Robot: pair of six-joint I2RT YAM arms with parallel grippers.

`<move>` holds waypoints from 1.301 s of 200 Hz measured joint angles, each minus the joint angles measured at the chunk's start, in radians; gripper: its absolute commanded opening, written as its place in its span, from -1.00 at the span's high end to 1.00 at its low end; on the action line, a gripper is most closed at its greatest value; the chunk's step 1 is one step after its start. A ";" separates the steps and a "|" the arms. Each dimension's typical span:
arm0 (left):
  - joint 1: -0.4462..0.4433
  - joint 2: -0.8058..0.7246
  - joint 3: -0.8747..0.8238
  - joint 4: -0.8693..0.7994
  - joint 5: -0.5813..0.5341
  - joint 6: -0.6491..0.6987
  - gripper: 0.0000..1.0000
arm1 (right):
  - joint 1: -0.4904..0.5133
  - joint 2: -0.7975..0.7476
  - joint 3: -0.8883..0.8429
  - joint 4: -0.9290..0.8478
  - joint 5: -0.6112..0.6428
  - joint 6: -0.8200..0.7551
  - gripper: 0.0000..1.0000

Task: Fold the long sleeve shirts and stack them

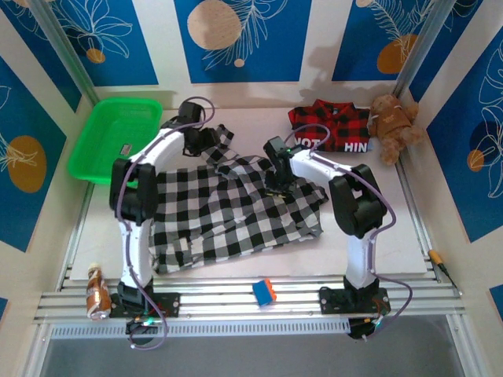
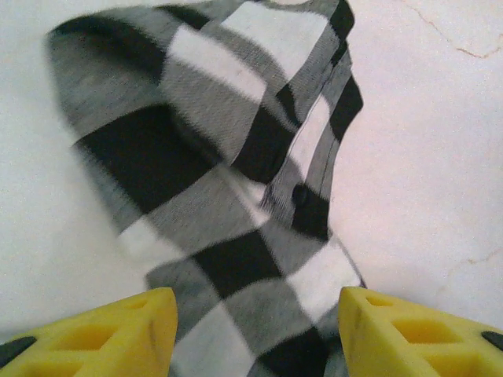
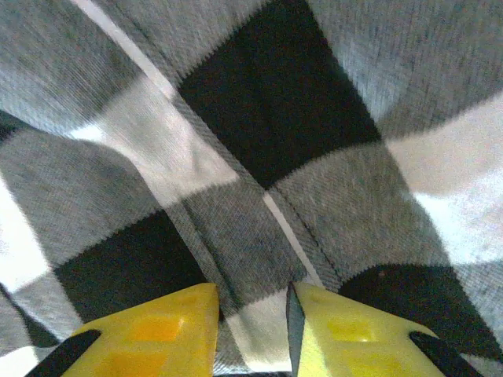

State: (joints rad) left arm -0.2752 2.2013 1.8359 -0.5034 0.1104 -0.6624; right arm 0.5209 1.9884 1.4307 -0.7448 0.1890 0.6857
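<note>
The black-and-white checked shirt lies spread and rumpled across the middle of the table. My left gripper is at its far left part; in the left wrist view my left gripper stands open astride a strip of the checked shirt with a button placket. My right gripper is low on the shirt's right half. Seen from the right wrist, my right gripper has its yellow fingers close together, closing over the checked cloth but not yet pinching it. The red-and-black plaid shirt lies folded at the back right, white letters showing.
A green plastic basket sits at the back left. A brown teddy bear leans beside the plaid shirt. A small bottle and a blue-and-orange block rest on the front rail. Bare tabletop lies beside the checked strip.
</note>
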 measured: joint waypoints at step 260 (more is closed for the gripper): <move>-0.105 0.561 0.661 0.503 0.402 -0.313 -0.76 | 0.022 -0.332 -0.139 -0.179 0.041 0.022 -0.31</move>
State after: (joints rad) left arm -0.3801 2.7621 2.4969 -0.0006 0.5121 -0.9756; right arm 0.5430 1.6562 1.2915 -0.9237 0.2302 0.7074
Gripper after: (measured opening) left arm 0.861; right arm 0.628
